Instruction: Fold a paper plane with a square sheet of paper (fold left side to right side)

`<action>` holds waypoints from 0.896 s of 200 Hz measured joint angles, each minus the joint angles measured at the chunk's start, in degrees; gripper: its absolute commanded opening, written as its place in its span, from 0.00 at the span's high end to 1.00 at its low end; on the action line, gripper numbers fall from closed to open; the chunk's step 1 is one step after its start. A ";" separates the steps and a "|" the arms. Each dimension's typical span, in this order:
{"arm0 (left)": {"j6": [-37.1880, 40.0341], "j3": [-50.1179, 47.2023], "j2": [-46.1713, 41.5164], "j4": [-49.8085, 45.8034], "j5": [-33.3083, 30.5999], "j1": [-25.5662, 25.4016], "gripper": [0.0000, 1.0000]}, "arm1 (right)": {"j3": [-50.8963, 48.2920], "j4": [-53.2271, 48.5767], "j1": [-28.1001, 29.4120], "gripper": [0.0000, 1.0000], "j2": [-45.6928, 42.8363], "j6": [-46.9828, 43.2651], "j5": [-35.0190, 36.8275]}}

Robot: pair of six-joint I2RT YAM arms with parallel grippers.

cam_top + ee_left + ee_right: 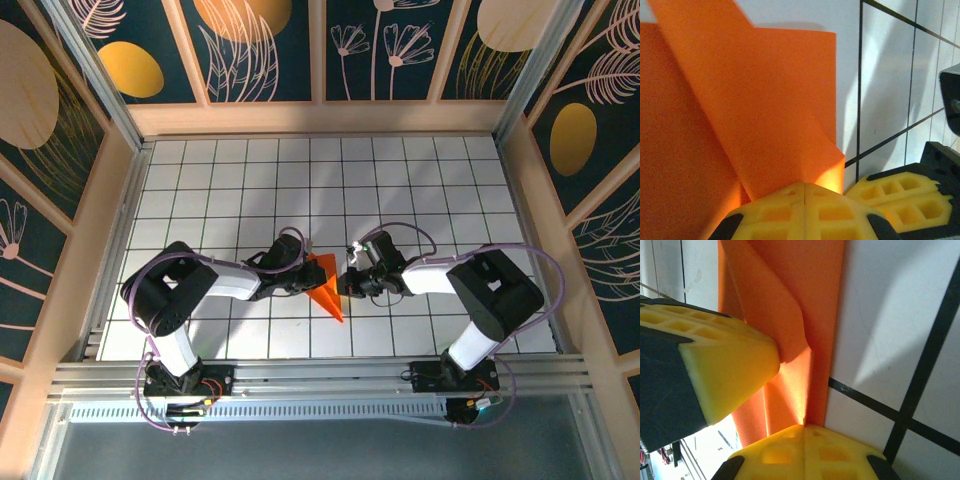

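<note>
Two closed claws meet near the middle of the white tiled table [400, 180]. The left gripper [305, 283] and the right gripper [347, 284] each have their yellow jaws pressed together on an edge of the orange paper plane [326, 288]. It lies between them as a narrow wedge, its point toward the arm bases. We judge the folding well along, with the step in hand a side fold, left over right. The next move calls for one claw to carry its pinched flap across while the other anchors the body. The edges then need lining up before the crease is pressed flat, and too hard a pull could tear or skew paper this thin. From above we get the outline and the point, but not the grips. Our left wrist camera shows a flap lifted off the layer beneath and running into the finger seam. Our right wrist camera adds a soft buckle in the paper just ahead of its own fingers.
</note>
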 measured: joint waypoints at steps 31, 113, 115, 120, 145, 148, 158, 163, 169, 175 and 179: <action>0.00 0.00 0.02 0.04 -0.37 -0.02 0.99 | 0.02 0.00 0.04 1.00 0.02 -0.11 0.00; 0.00 -0.55 0.02 1.03 -0.85 -0.02 1.00 | 0.96 -1.86 0.61 0.91 -0.44 -0.11 0.90; 0.00 -0.57 0.02 1.01 -0.85 -0.02 1.00 | 0.98 -1.92 0.63 0.91 -0.50 -0.09 1.05; 0.00 -0.57 0.02 1.03 -0.85 -0.02 1.00 | 1.11 -2.21 0.76 0.89 -0.61 -0.09 1.29; 0.00 -0.59 0.02 1.16 -0.87 -0.02 1.00 | 1.66 -3.96 1.22 0.80 -1.84 -0.07 2.49; 0.00 -0.59 0.02 1.18 -0.90 -0.02 1.00 | 1.68 -4.20 1.22 0.79 -2.10 -0.02 2.49; 0.00 -0.63 0.02 1.22 -0.94 -0.02 1.00 | 1.73 -4.85 1.20 0.76 -3.13 0.07 2.64; -0.02 -0.70 0.02 1.31 -0.98 -0.02 1.00 | 1.77 -5.11 1.18 0.74 -3.69 0.17 2.69; -0.02 -0.72 0.02 1.42 -1.01 -0.02 1.00 | 1.84 -5.44 1.09 0.73 -4.39 0.15 2.78; 0.00 -0.74 0.02 1.44 -1.01 -0.02 1.00 | 1.92 -5.97 1.03 0.71 -5.18 0.02 2.97; -0.02 -0.76 0.02 1.49 -1.01 -0.02 1.00 | 1.95 -6.27 0.96 0.70 -5.73 -0.11 3.15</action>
